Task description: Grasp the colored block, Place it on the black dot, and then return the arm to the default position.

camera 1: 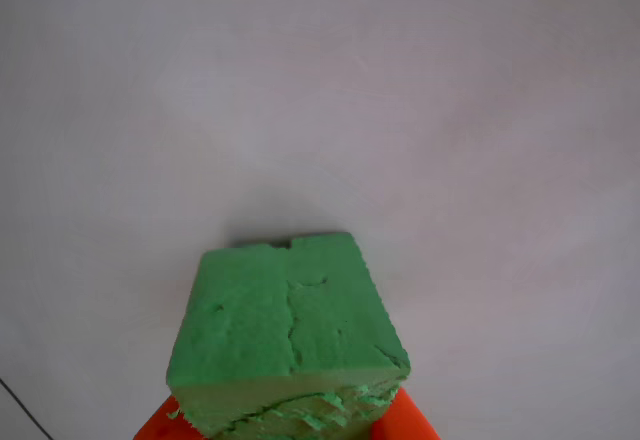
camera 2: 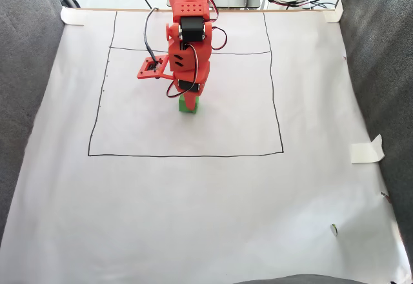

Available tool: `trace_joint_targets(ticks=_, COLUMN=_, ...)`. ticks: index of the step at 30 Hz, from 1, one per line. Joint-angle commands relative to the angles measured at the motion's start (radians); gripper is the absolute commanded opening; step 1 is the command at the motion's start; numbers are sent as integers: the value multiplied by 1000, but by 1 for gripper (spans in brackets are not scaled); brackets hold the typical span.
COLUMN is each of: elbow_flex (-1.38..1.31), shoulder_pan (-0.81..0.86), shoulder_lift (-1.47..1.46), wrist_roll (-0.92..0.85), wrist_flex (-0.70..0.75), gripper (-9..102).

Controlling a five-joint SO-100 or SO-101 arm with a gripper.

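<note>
The orange gripper [camera 2: 188, 98] pinches the green foam cube [camera 1: 288, 335] from both sides, at or just above the white paper [camera 2: 206, 200] inside the drawn square in the fixed view. No black dot is evident; the cube may cover it. Lower gently until it sits flat, then spread the jaws straight apart so the crumbly foam isn't dragged

Arm body: we observed an arm [camera 2: 188, 35] moulded in bright orange plastic, assembled from blocky segments.
Servos: we noted black motor housings set into the orange shells in the fixed view.
Fasteners: we saw small dark holes dotting the upper segment.
Cables: we recorded thin black, red and white cables [camera 2: 151, 33] looping along both sides of the arm.
Side bracket: we noted a flat orange bracket [camera 2: 153, 68] with a dark square component at its centre.
Gripper: the fingers [camera 1: 412, 422] were plain bright orange plastic in the other view.
</note>
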Motion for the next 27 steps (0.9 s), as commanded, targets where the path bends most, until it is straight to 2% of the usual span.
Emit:
trace_joint_targets(ticks=1, elbow_flex=-20, shoulder_pan=-18, shoulder_lift=32, wrist_roll=-15, wrist_flex=12, gripper=9)
trace_joint_targets(ticks=8, elbow_flex=20, shoulder_pan=-26, shoulder_lift=58, wrist_roll=-20, wrist_flex=8, gripper=13)
trace_joint_targets(ticks=17, elbow_flex=44, shoulder_pan=-28, shoulder_lift=89, wrist_roll=-23, wrist_flex=15, gripper=30)
trace_joint_targets(ticks=27, elbow_flex=153, shoulder_pan=-26, shoulder_lift=198, wrist_roll=-28, wrist_flex=-23, gripper=37)
